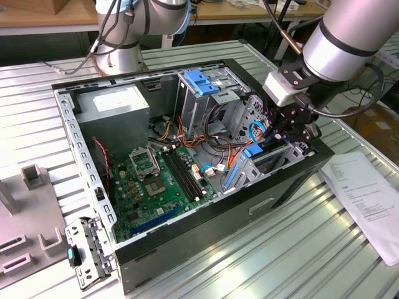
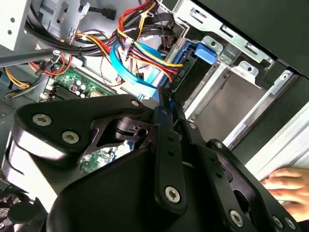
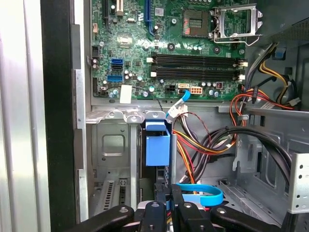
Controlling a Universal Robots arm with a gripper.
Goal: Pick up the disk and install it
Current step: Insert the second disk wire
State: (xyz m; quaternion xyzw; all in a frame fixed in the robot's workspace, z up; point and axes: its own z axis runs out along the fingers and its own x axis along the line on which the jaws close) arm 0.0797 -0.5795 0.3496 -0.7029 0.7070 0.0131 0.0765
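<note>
The open computer case [image 1: 293,180] lies on the table. My gripper [image 1: 279,138] reaches into its drive bay at the exterior view's right. The disk shows edge-on in the first wrist view, where its bright blue carrier [image 3: 158,142] stands in the bay slot just below a metal bracket. From the exterior view the carrier is a blue patch [image 1: 252,152] right beside the fingers. The black fingers [image 3: 154,215] are drawn together on the carrier's thin near edge, and in the second wrist view a blue sliver [image 2: 162,99] sits at my gripper's [image 2: 166,108] tips.
Bundled cables [image 3: 207,140] and a blue cable loop [image 3: 205,193] crowd the bay beside the gripper. The motherboard [image 1: 156,180] lies beyond. A blue latch [image 1: 201,81] tops the grey cage. A hand [image 2: 285,186] rests outside the case. Paper [image 1: 368,193] lies at the exterior view's right.
</note>
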